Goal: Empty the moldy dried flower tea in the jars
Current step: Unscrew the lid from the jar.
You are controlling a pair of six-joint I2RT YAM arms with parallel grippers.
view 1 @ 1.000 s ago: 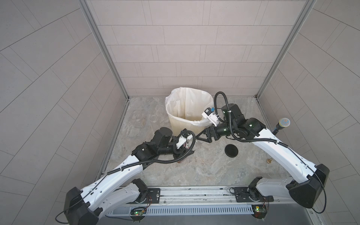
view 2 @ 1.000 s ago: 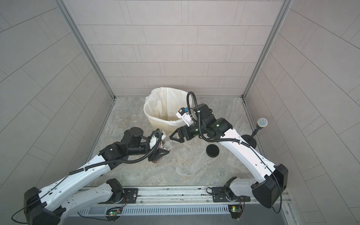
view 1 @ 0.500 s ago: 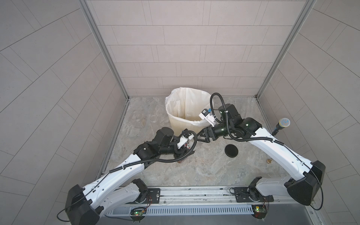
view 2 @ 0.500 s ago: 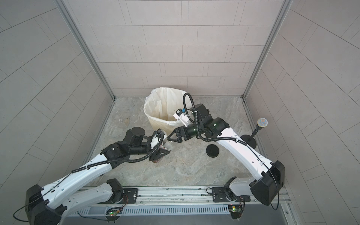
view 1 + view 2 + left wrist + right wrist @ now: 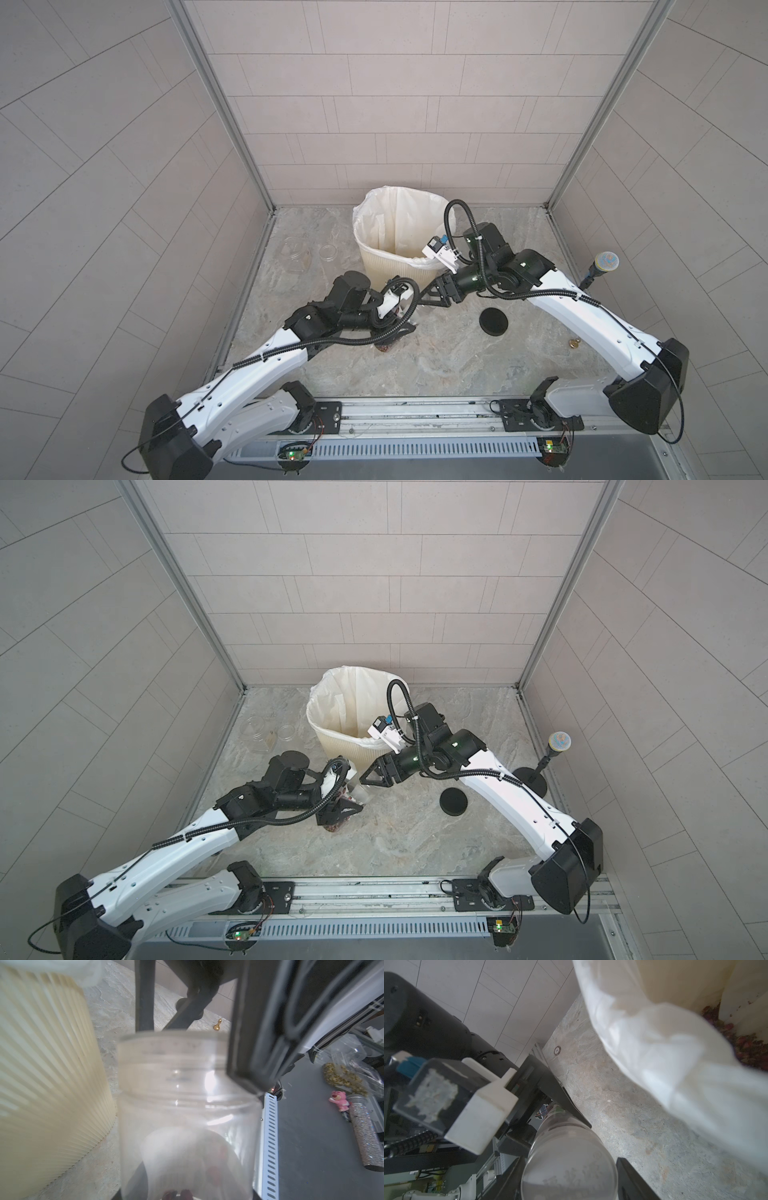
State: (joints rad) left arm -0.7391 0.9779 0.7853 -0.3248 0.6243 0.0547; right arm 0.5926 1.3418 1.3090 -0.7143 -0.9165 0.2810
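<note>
Gripping a clear jar (image 5: 187, 1105), the left gripper (image 5: 347, 808) has it clamped near the base end. The jar is off the floor (image 5: 457, 365) and lies sideways rather than upright, with its mouth still closed by a translucent lid and pointing toward the right gripper (image 5: 370, 780). It still holds reddish tea toward its base (a white shape and a few red bits show through the base end in the left wrist view, blurred).

Right gripper's jaws are part open and straddle the mouth end, one dark finger (image 5: 629, 1180) on each side. They sit close against the jar wall; can't tell if they press it or just flank it.

Both grippers meet just in front of the bin (image 5: 386, 266), outside its ribbed wall. Tea (image 5: 741, 1043) lies inside the bin on the liner (image 5: 654, 1053), as reddish-brown buds heaped low down. It is near the right gripper but on the other side of the wall.

A small reddish-brown clump (image 5: 334, 827) shows right under the left gripper; loose or in a container, can't tell. Black lid (image 5: 493, 321) lies flat on the floor beside the right arm, apart from the jar. Clear pieces (image 5: 297, 259) rest near the left wall, well apart from both grippers.
</note>
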